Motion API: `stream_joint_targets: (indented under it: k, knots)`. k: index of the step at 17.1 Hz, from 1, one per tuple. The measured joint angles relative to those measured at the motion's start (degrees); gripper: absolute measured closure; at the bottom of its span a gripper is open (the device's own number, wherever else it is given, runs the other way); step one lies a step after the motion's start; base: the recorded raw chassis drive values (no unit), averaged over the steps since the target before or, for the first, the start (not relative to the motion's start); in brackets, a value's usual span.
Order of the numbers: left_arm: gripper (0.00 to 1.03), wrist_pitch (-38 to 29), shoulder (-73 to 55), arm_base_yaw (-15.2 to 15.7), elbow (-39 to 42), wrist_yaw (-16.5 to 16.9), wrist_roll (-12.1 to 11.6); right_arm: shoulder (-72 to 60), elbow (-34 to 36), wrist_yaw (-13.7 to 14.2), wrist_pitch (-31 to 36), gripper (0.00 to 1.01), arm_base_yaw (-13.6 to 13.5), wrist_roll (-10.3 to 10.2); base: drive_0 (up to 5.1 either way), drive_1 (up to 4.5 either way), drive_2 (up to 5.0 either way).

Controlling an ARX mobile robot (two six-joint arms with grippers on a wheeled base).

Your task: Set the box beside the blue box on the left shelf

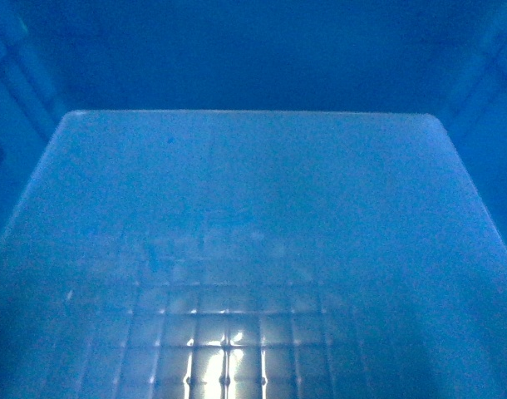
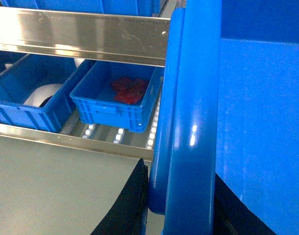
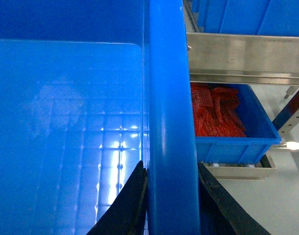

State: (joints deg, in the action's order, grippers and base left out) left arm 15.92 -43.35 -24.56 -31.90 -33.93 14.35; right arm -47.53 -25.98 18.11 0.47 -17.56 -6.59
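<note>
Right wrist view, nearest first: my right gripper [image 3: 170,196] straddles the thick right rim of the box [image 3: 66,122], one dark finger inside against the wall and one outside, clamped on the plastic. On the left wrist view the left gripper [image 2: 179,205] does the same on the opposite rim, a dark finger [image 2: 127,205] showing outside the wall. So I am carrying the crate between both arms, held level by its two side rims, and neither arm is nearer to it than the other. The head view sees only its pale gridded floor and far wall, so I am blind forward from there.

Beyond the rims lies the shelf rack [image 2: 81,34], with steel rails running across. On the lower level sits a small blue bin [image 2: 115,105] holding something red, with another blue bin [image 2: 27,105] to its left. A further bin of red items [image 3: 228,127] shows past the right rim. The rack lies straight ahead of the crate's far wall. I judge the next move is forward, but I cannot tell which gap is the target.
</note>
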Motion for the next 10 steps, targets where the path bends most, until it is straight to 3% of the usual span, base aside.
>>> stream_joint_targets:
  k: [10]
  knots:
    - [0.83,-0.04,0.0,-0.04,0.0,0.0,0.0,0.02,0.0,0.13,0.02,0.79,0.0,0.0,0.0,0.0,0.0]
